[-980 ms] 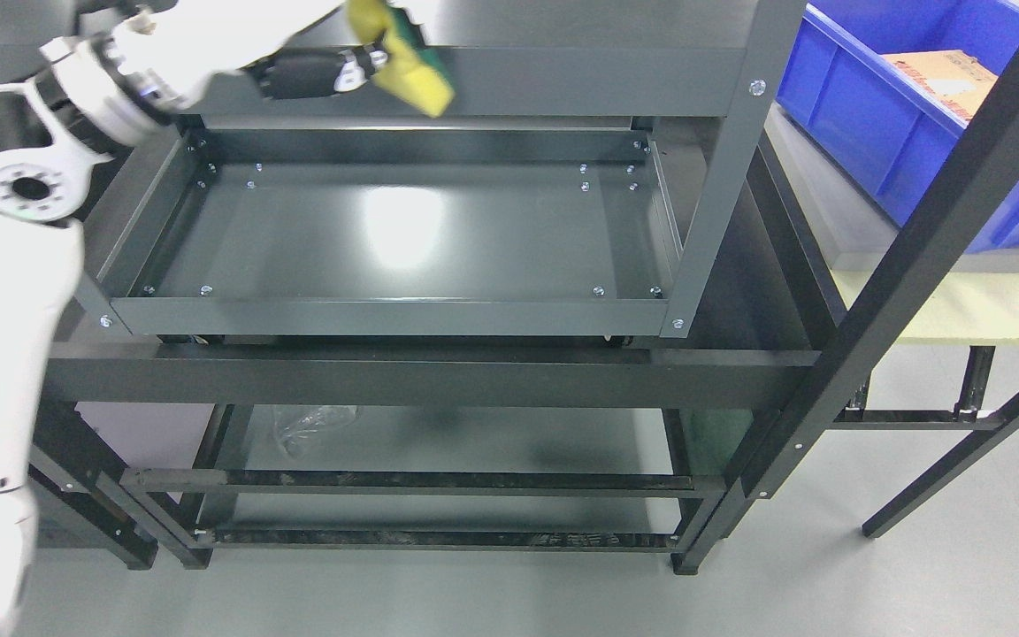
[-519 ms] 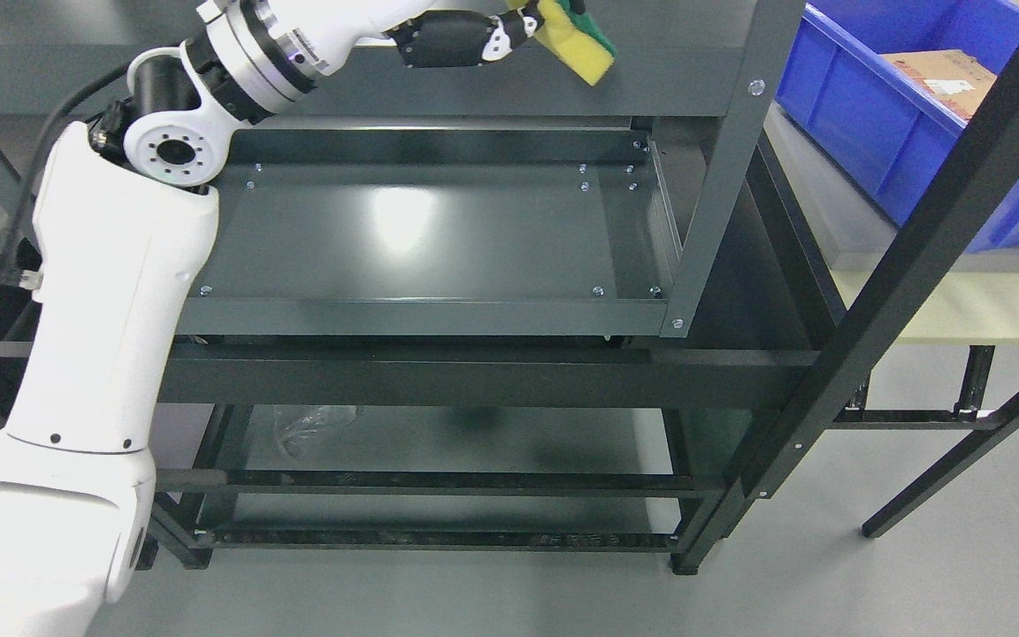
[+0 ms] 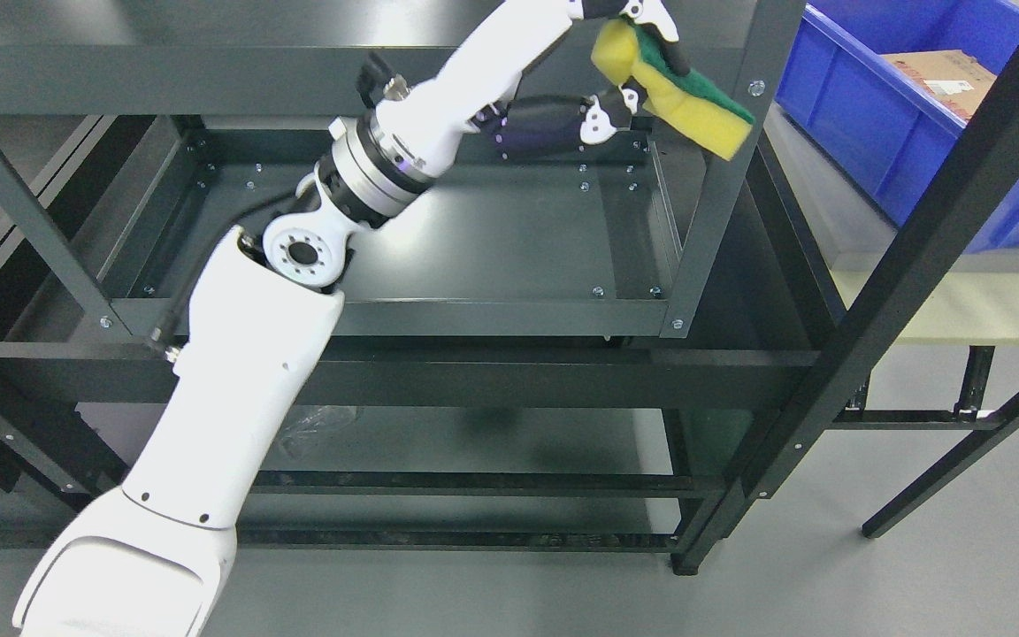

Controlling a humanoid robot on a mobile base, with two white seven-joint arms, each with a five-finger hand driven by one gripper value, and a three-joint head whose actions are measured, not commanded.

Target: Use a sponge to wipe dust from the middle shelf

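A yellow sponge with a green scouring face (image 3: 679, 99) hangs in front of the rack's right front upright, near the top of the picture. My left hand (image 3: 629, 62) is shut on its upper left end, and the arm reaches up diagonally from the lower left across the shelf. The dark grey middle shelf (image 3: 492, 230) is a shallow tray with raised rims, lying below and to the left of the sponge. The sponge does not touch the shelf surface. My right arm does not show.
The rack's right front upright (image 3: 722, 168) stands just behind the sponge. A blue bin (image 3: 881, 115) holding cardboard sits at the upper right. A black diagonal post (image 3: 934, 221) crosses the right side. A crumpled clear plastic bag (image 3: 297, 425) lies on the lower shelf.
My left arm has swung from the left edge toward the right, carrying the sponge from the upper left over to the right front upright and slightly lower.
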